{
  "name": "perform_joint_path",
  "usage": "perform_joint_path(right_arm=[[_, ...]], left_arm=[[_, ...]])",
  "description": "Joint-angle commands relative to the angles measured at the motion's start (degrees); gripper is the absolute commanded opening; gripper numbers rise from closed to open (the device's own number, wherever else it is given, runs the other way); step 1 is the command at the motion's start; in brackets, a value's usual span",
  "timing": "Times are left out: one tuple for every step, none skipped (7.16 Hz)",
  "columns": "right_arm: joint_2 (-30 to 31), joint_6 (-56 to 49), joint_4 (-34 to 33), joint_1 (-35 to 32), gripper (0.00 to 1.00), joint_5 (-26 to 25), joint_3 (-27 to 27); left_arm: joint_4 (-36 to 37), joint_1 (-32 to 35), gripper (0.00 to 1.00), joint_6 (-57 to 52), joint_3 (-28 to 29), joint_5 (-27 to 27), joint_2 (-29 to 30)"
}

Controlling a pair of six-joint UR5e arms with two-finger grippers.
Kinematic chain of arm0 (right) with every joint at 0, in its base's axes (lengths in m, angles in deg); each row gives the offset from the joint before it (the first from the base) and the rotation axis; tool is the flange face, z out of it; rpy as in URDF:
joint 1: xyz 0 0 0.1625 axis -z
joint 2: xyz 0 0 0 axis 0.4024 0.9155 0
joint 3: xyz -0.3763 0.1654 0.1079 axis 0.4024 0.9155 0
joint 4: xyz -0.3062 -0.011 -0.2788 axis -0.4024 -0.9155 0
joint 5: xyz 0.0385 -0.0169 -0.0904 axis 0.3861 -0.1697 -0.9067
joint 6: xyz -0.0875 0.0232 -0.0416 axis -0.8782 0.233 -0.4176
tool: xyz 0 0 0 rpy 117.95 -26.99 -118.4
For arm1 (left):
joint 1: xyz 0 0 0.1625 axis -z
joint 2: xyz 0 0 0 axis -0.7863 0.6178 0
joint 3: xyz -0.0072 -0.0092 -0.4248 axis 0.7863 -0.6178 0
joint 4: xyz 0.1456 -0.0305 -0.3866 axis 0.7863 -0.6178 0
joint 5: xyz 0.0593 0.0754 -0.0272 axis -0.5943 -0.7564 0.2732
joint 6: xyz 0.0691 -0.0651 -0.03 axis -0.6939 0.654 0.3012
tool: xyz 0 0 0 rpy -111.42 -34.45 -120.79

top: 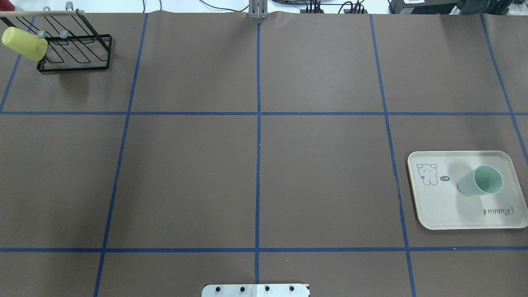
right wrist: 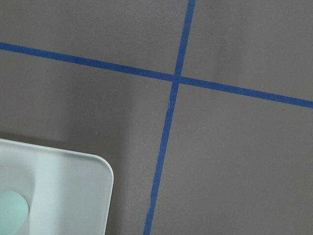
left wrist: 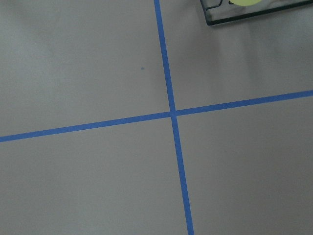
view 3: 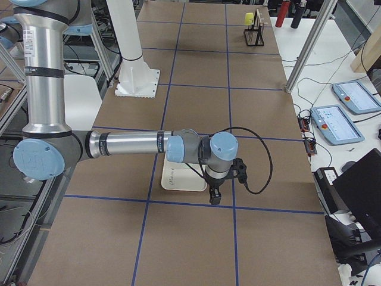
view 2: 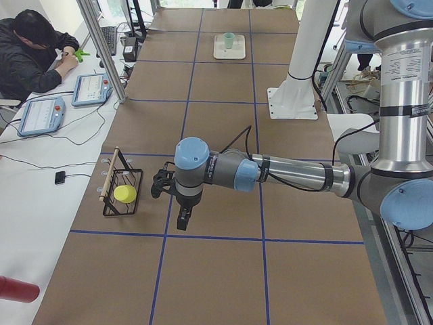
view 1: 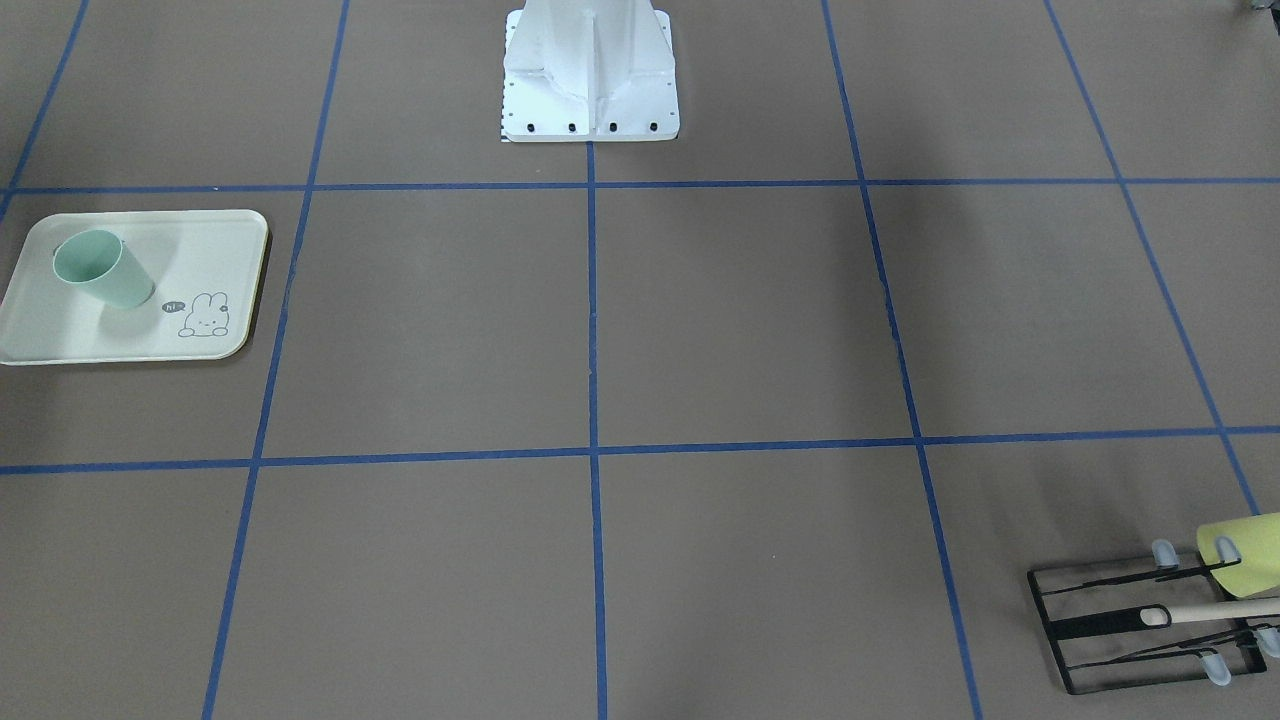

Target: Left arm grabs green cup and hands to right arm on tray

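Note:
The pale mint-green cup (top: 480,182) stands mouth up on the cream tray (top: 437,210), at the table's right side in the overhead view. Both also show in the front-facing view, the cup (view 1: 100,270) on the tray (view 1: 225,235). The left gripper (view 2: 182,219) shows only in the exterior left view, hanging over the table beside the black rack, far from the cup. The right gripper (view 3: 214,195) shows only in the exterior right view, just beyond the tray's edge (view 3: 178,180). I cannot tell whether either is open or shut. The right wrist view shows a tray corner (right wrist: 63,181).
A black wire rack (top: 76,51) with a yellow-green cup (top: 24,43) on a peg stands at the far left corner. The white robot base (view 1: 590,85) is at the table's near edge. An operator (view 2: 34,54) sits beside the table, with tablets (view 2: 95,88).

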Motion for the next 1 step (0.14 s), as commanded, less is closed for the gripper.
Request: perform_joint_path(right_arm=[[0.0, 0.0, 0.0, 0.0, 0.99, 0.0, 0.0]], left_arm=[[0.1, 0.0, 1.00, 0.0, 0.0, 0.0, 0.0]])
